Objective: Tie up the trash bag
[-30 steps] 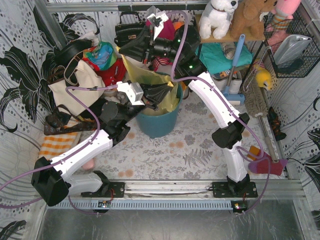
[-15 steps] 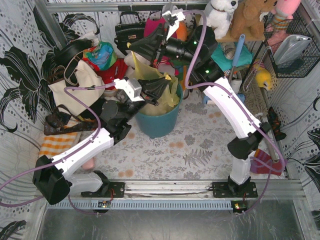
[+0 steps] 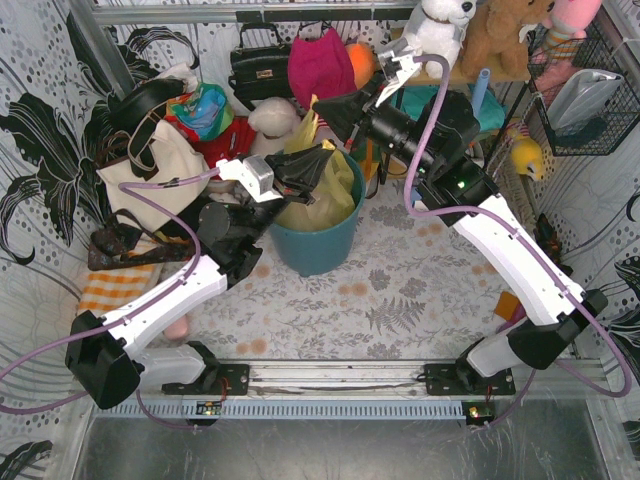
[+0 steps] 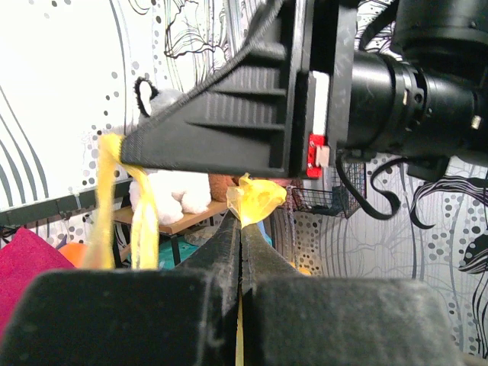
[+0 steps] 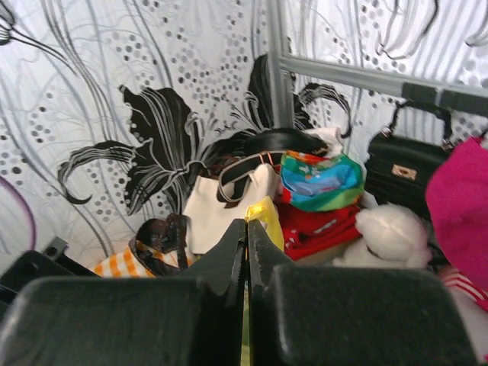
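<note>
The trash bag (image 3: 335,195), thin yellow-green plastic, lines the teal bin (image 3: 318,245) at the middle back. Above the bin's back part, my left gripper (image 3: 331,150) is shut on a pinch of the bag's edge. That same pinch appears in the left wrist view as a yellow tuft (image 4: 257,200) sticking out past the tips of the left gripper (image 4: 241,223). Higher and farther back, my right gripper (image 3: 318,108) is shut on another strip of the bag. A yellow corner (image 5: 267,216) pokes out beside the right gripper (image 5: 246,223). The bag's contents are hidden.
A cream tote bag (image 3: 150,170) and a pile of clothes (image 3: 205,115) lie left of the bin. A black handbag (image 3: 258,62) and a pink bag (image 3: 320,65) sit behind it. Plush toys (image 3: 440,28), a broom (image 3: 520,195) and a wire basket (image 3: 590,100) crowd the right.
The right arm has swung right and stretched out, carrying its gripper and the bag strip from left of the bin to above its back. The left gripper has edged up slightly.
</note>
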`<state>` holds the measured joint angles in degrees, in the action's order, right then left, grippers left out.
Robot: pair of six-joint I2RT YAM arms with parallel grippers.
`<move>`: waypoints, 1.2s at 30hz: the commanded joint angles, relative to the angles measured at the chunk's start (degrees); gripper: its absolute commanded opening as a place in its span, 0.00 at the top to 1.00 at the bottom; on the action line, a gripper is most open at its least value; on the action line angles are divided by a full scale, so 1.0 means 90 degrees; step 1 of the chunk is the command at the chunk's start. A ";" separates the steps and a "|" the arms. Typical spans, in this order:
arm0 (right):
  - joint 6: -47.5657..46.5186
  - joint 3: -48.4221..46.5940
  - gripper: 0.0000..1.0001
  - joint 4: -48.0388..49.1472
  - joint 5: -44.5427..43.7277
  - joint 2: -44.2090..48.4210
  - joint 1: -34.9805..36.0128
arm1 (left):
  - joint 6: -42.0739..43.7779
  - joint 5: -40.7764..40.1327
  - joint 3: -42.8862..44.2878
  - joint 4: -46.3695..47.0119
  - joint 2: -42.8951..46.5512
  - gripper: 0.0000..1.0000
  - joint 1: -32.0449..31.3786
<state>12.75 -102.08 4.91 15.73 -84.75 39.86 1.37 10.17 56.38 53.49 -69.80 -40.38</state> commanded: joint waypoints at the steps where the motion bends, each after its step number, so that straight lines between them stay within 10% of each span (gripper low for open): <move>1: 0.0017 0.0649 1.00 0.0338 -0.0775 0.0456 0.0034 | 0.0116 -0.0318 0.0078 0.0462 0.0061 1.00 0.0034; 36: 0.1972 0.3367 1.00 0.1530 0.1240 0.1577 0.0314 | 0.0128 -0.0987 -0.0050 0.0509 0.0056 1.00 0.0122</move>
<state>27.31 -72.51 13.32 25.96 -69.63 40.82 1.83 1.89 55.53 56.21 -69.21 -39.68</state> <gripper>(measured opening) 0.003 0.010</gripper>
